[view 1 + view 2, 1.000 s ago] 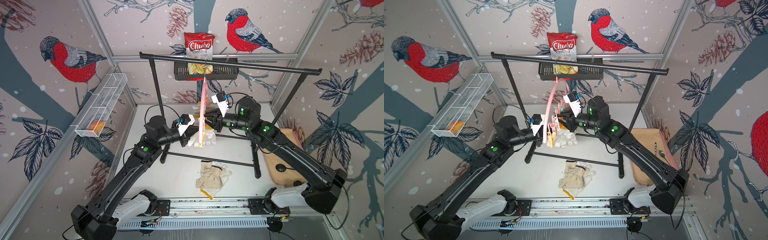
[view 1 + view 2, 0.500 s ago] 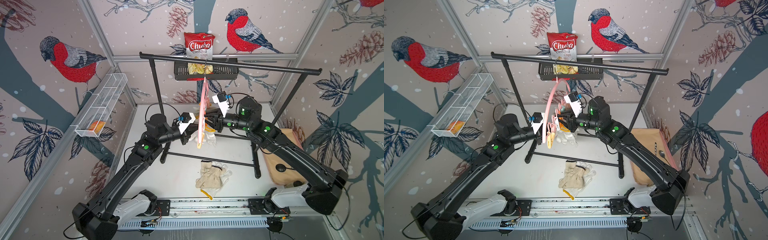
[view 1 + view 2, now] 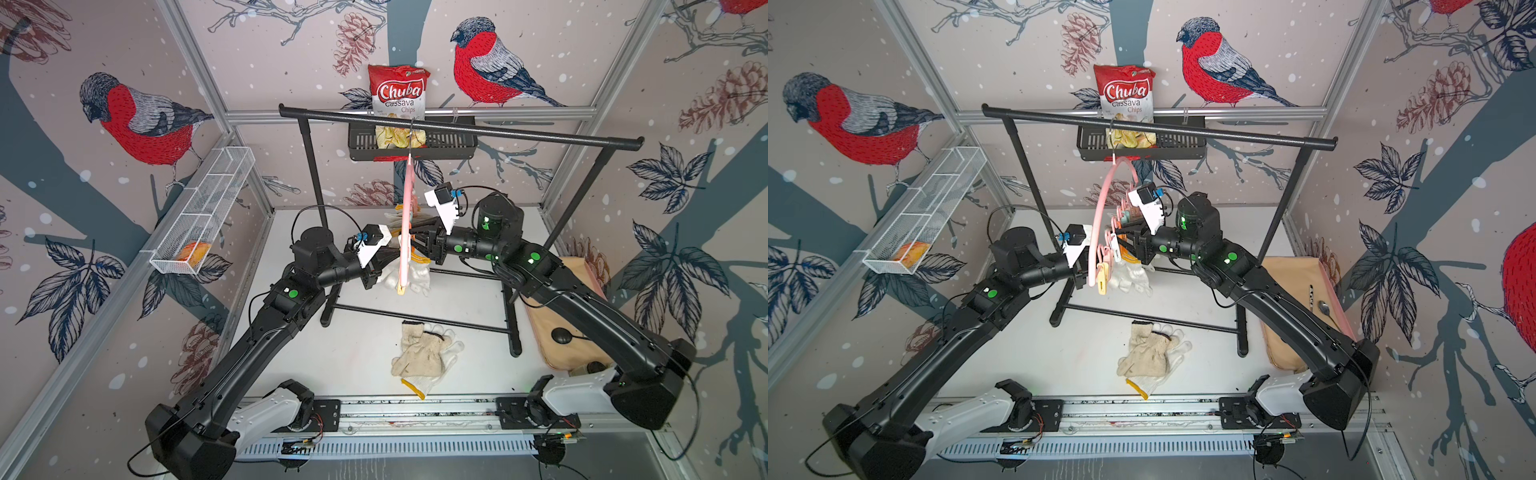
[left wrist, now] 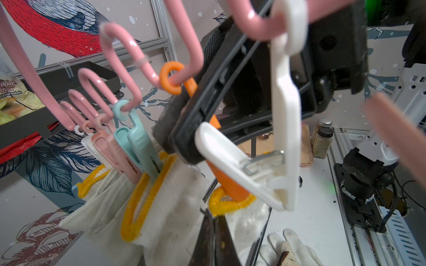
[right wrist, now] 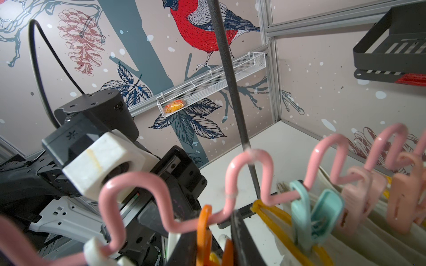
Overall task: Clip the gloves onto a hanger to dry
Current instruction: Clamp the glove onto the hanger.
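The pink hanger hangs by its hook from the black rack bar, with a row of pegs along its wavy lower edge. Several white gloves with yellow cuffs hang clipped in the pastel pegs. My left gripper is shut on a white glove just under its yellow cuff. My right gripper is shut on the orange peg, whose tip sits in that cuff. Two more gloves lie on the table.
The black rack spans the table, its feet and low crossbar just behind the loose gloves. A chips bag stands in a black wall basket. A white wire basket hangs on the left wall; a beige pad lies to the right.
Hardly anything: the held glove has crept slightly up under the pegs. Both grippers stay at the hanger with the same grips.
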`<action>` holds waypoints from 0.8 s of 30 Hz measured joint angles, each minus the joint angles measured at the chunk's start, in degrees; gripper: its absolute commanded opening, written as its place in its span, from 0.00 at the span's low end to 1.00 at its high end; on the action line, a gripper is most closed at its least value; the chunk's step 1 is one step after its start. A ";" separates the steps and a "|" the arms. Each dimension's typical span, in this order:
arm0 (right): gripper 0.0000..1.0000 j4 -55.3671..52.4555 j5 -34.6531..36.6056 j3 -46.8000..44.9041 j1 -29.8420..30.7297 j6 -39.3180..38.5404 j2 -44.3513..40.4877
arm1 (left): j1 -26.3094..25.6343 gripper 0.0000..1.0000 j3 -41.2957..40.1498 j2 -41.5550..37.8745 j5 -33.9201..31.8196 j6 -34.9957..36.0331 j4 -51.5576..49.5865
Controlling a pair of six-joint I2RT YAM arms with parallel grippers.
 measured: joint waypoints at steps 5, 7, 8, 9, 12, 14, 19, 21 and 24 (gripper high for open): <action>0.25 0.61 -0.07 -0.28 0.02 0.15 0.02 | 0.00 0.00 1.18 0.52 0.02 -0.04 -0.02; 0.25 0.87 -0.07 -0.52 0.00 0.15 0.02 | 0.00 0.00 1.62 0.61 0.02 -0.09 -0.11; 0.25 1.07 -0.07 -0.68 0.00 0.15 0.02 | 0.00 0.00 1.79 0.63 0.02 -0.09 -0.11; 0.25 1.27 -0.04 -0.83 0.00 0.15 0.02 | 0.00 0.00 1.99 0.63 0.02 -0.11 -0.31; 0.25 2.01 -0.04 -1.14 0.00 0.15 0.02 | 0.11 0.00 2.47 0.61 0.02 -0.11 -0.79; 0.25 2.32 -0.02 -1.29 0.02 0.15 0.00 | 0.09 0.00 2.62 0.52 0.02 -0.13 -0.94; 0.25 2.73 0.24 -1.44 0.02 0.20 0.00 | 0.09 0.00 2.67 0.33 0.02 -0.17 -1.25; 0.25 2.86 0.28 -1.44 0.00 0.20 0.04 | 0.07 0.00 2.67 0.26 0.02 -0.20 -1.29; 0.25 2.91 0.55 -1.57 0.02 0.20 0.11 | 0.09 0.00 2.69 0.07 0.02 -0.50 -1.57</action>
